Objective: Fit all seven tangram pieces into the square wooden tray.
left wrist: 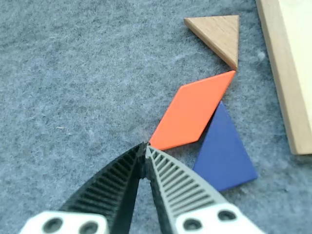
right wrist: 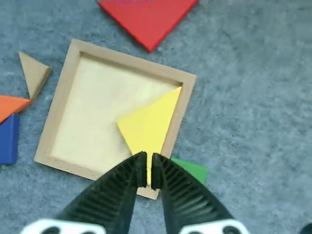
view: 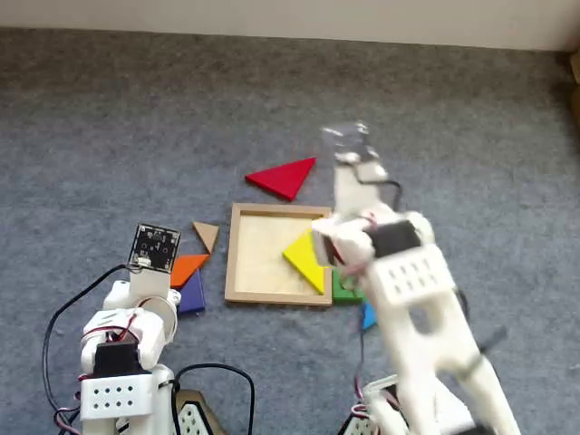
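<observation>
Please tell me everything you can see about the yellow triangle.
The yellow triangle is a flat, large triangular piece, painted smooth yellow, likely wood. It sits inside the wooden tray, along the side nearest the green piece. All its corners lie within the tray's rim, and the right gripper is above it, not holding it. Whether it lies fully flat I cannot tell.

- Left arm (view: 127, 349) — white printed shells around a black motor block, with small holes dotting its base plate.
- Black cables (view: 216, 370) loop off its base, with red wires beside the motor.
- Square black circuit board (view: 156, 246) at its wrist.
- Right arm (view: 412, 276): white, with a perforated panel.
- Left gripper (left wrist: 145, 147) — ribbed tapered fingers (left wrist: 175, 180), one black and one grey, on white mounts with round screw holes.
- Right gripper (right wrist: 148, 161): ribbed dark fingers.
</observation>
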`<state>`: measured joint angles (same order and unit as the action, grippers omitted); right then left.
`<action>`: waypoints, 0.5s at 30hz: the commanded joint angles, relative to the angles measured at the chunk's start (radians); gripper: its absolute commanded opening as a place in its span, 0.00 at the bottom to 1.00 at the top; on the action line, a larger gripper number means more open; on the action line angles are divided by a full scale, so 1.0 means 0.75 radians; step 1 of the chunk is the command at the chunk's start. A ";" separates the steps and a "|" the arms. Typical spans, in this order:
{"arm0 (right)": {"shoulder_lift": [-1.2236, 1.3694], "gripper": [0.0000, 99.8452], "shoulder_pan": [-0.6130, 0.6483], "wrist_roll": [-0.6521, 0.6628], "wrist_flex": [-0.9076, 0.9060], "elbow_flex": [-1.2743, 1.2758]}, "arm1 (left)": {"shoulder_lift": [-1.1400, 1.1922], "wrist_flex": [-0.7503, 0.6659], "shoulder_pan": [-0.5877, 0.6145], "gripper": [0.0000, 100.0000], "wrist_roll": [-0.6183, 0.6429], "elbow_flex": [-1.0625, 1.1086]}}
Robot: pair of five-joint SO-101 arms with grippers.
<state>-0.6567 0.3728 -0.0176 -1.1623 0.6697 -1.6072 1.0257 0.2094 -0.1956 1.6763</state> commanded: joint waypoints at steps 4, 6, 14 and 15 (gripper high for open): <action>-0.586 0.03 -0.157 0.014 -0.003 0.294 | -0.015 0.006 0.017 0.01 -0.010 0.038; -0.740 0.03 -0.177 0.016 -0.003 0.390 | -0.015 0.006 0.017 0.01 -0.010 0.038; -1.314 0.03 -0.202 0.016 -0.001 0.764 | -0.015 0.006 0.017 0.01 -0.010 0.038; -1.380 0.03 -0.202 0.016 -0.001 0.807 | -0.015 0.006 0.017 0.01 -0.010 0.038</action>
<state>-1.5512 0.2363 -0.0176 -1.1623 1.2236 -1.6072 1.0257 0.2094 -0.1956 1.6763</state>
